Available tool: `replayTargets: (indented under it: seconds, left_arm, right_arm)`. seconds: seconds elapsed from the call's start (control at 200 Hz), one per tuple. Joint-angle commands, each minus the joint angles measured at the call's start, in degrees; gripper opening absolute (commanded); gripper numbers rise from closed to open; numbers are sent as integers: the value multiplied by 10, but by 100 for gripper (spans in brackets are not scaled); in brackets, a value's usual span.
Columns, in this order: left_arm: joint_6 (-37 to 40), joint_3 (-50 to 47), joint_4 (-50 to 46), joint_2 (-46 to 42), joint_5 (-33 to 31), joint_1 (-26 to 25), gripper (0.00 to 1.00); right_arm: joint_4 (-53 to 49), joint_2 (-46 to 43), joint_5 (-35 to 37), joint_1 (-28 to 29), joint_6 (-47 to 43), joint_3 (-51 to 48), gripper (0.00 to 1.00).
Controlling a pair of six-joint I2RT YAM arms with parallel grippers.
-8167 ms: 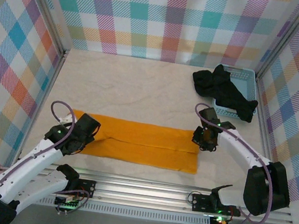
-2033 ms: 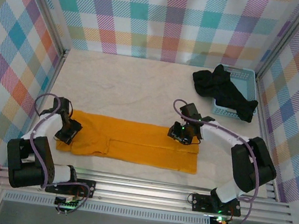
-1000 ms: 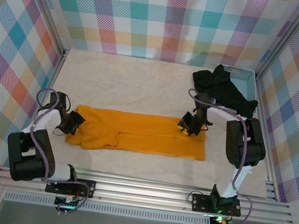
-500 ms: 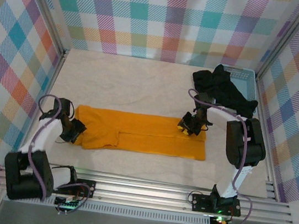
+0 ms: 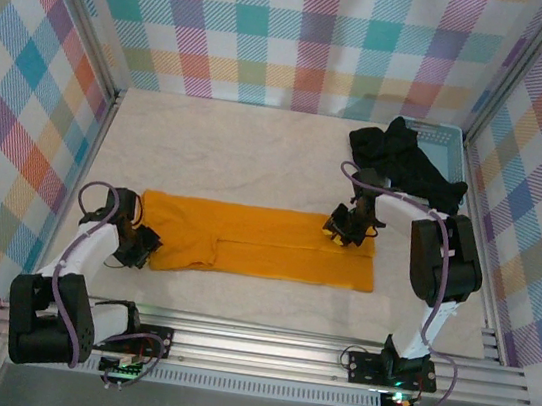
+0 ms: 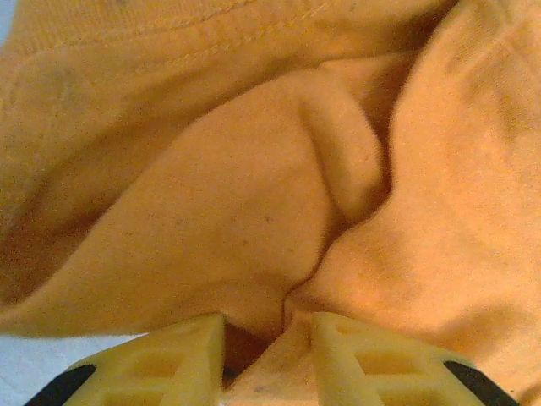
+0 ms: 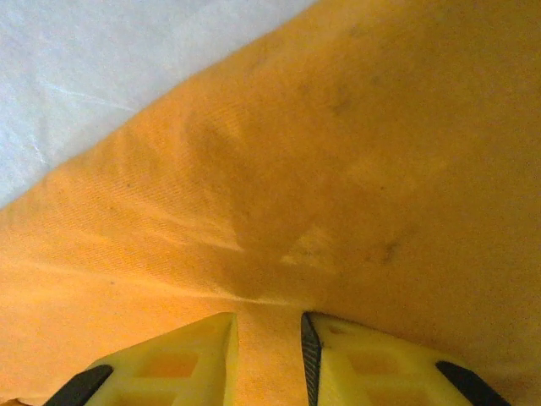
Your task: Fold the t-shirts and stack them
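Folded orange-yellow fabric t-shirt [image 5: 265, 245] toward table [image 5: 258, 151] near edge | left gripper [image 6: 267, 359] part open at its left-end fold | right gripper [image 7: 269, 355] part open over its right end

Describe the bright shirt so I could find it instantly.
Look at the pale table inside the plaid walls. Toward its front lies a long folded orange-yellow t-shirt. Its colour sets it apart: the black t-shirts lie heaped at the blue basket.

Orange t-shirt [image 5: 265, 246] lies folded lengthwise; black t-shirts [image 5: 407, 167] heaped at far right
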Motion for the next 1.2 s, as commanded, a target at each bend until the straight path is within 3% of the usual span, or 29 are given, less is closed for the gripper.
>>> replayTargets:
  seconds: [0.0,0.165,0.385,0.51,0.625,0.825,1.195]
  left_arm:
    - [-7,-3,26,-16,8,-4,34]
    - [-4,2,25,-35,27,-6,41]
    - [0,-15,34,-30,48,-10,32]
    - [3,-14,39,-22,56,-12,21]
    - [10,0,17,-21,27,-12,0]
    - [30,49,-20,-9,-39,-12,0]
    - [42,68,-5,55,-59,-12,0]
  right_arm:
    - [-27,-9,22,5,-4,0,28]
    - [-28,-9,25,8,-1,0,28]
    - [-28,-7,27,8,-2,2,28]
    - [-28,-5,27,8,-2,1,28]
    - [-28,-7,28,8,-2,1,28]
    - [-27,-3,28,10,-2,2,28]
    - [-25,-3,25,11,-2,0,28]
